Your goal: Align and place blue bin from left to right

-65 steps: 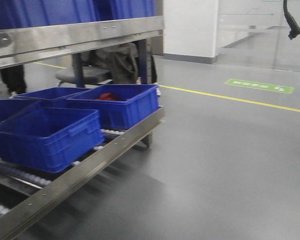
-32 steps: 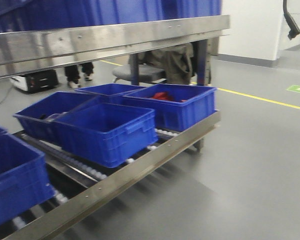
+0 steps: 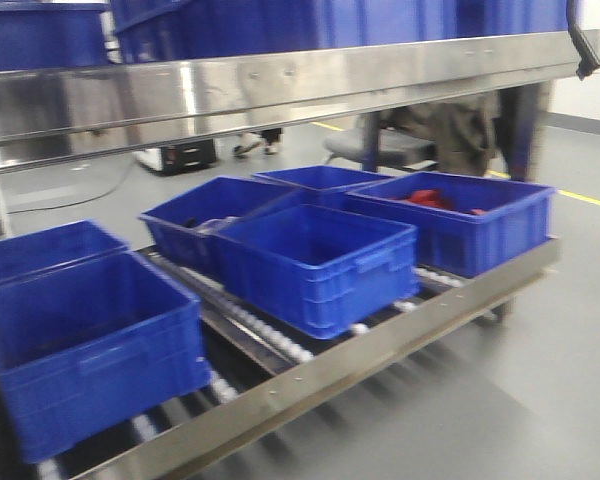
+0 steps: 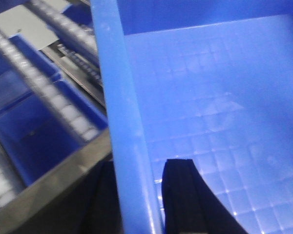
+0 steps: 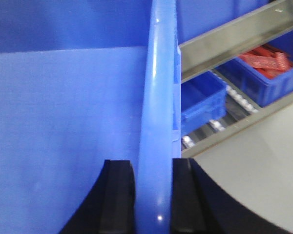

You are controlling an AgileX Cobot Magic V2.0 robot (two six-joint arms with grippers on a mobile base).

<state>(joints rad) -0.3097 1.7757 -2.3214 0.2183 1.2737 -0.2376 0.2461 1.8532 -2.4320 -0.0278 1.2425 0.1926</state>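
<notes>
Blue bin [image 4: 210, 97], glossy w/ gridded floor, rim pinched by left hand [image 4: 141, 166] & right hand [image 5: 154, 165].

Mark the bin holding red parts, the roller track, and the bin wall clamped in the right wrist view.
bin with red parts [image 3: 490, 240]: front view, on its front wall.
roller track [image 3: 280, 342]: front view, on the rollers between bins.
clamped bin wall [image 5: 158, 107]: right wrist view, on the upright rim.

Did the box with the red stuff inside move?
No. The bin with red things still sits at the right end of the roller rack, as before. Bin and rack shifted rightward in the picture together, so the camera moved.
</notes>
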